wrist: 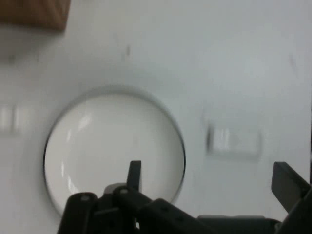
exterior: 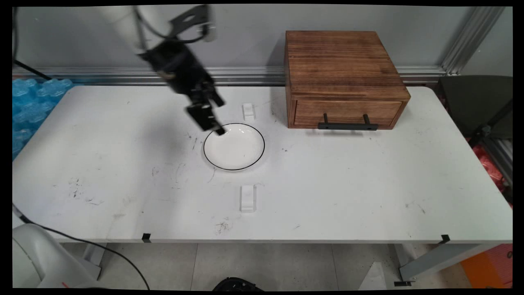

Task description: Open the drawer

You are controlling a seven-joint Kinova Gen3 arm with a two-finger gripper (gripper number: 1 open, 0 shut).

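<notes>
While you look down from the main view, you see the claw [exterior: 216, 119] hanging well above the table [exterior: 123, 164], tilted, with its tips in line with the upper left rim of the white plate [exterior: 234, 146]. In the hand view the claw [wrist: 209, 180] stands open: one finger [wrist: 134, 175] rises over the inside of the plate [wrist: 112, 151], near its rim, and the other finger [wrist: 287, 187] is far to the right, over bare table [wrist: 234, 58]. Nothing is between them. The tip does not touch the plate but hovers well above it.

The plate is round, white, with a thin dark line around its edge, and it lies flat, directly under and beyond the claw.

Two small white blocks lie on the table. One white block [exterior: 248, 111] is just beyond the plate, on the far side from the camera, close to the right of the claw. The other white block [exterior: 248, 198] lies on the near side of the plate, well apart from the claw. In the hand view one of them [wrist: 233, 140] shows just beside the plate, between the two fingers' lines.

A wooden box [exterior: 344, 78] with one drawer and a black handle [exterior: 347, 125] stands well to the right of the claw, at the back of the table; its drawer is shut. Its corner [wrist: 34, 13] shows at the top left of the hand view
</notes>
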